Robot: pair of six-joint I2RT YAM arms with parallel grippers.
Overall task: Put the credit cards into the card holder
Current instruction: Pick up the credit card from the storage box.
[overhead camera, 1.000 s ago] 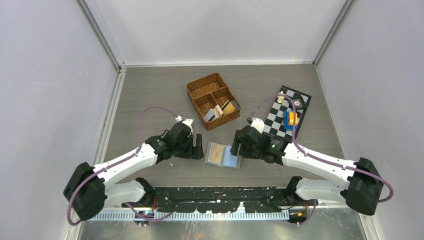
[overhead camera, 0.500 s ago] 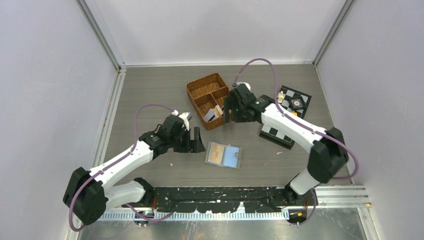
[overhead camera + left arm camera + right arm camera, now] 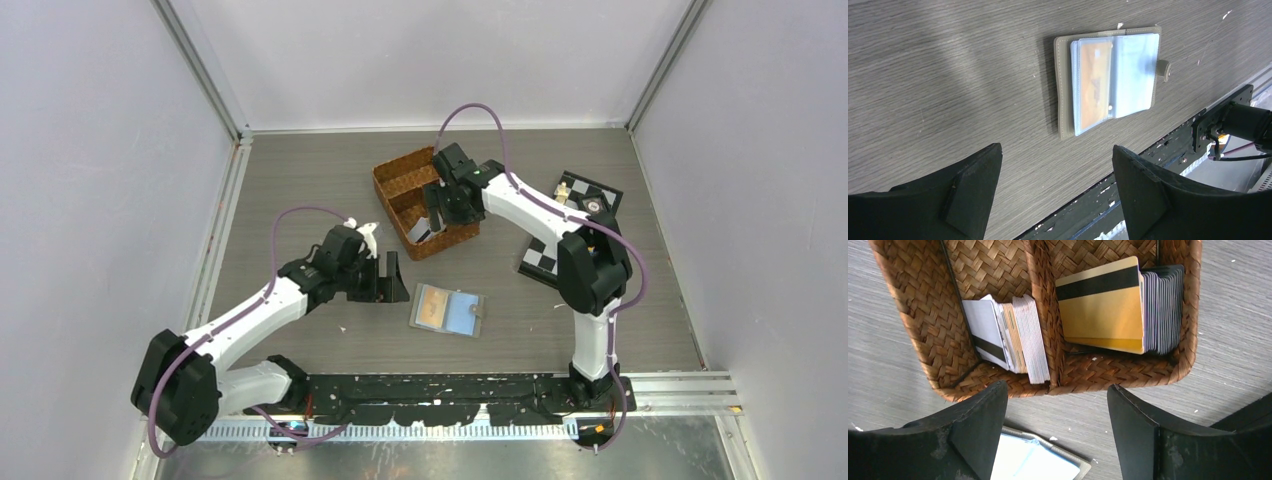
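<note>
Right jaws stand wide and empty over the wicker basket (image 3: 908, 305) where the credit cards (image 3: 1028, 340) stand in two stacks; left jaws, equally wide and empty, hover beside the card holder (image 3: 1135, 70) — open on the surface (image 3: 948, 75), one orange card (image 3: 1093, 82) sleeved. I'd descend on the gold card (image 3: 1100, 307) fronting its stack — pinching only its edge, clear of the weave divider (image 3: 1045, 305).

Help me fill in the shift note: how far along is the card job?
Done: the card holder lies open on the table with one orange card inside. In hand: nothing; the right claw hovers open over the wicker basket, the left claw open near the holder. Left: two stacks of credit cards standing in the basket.
</note>
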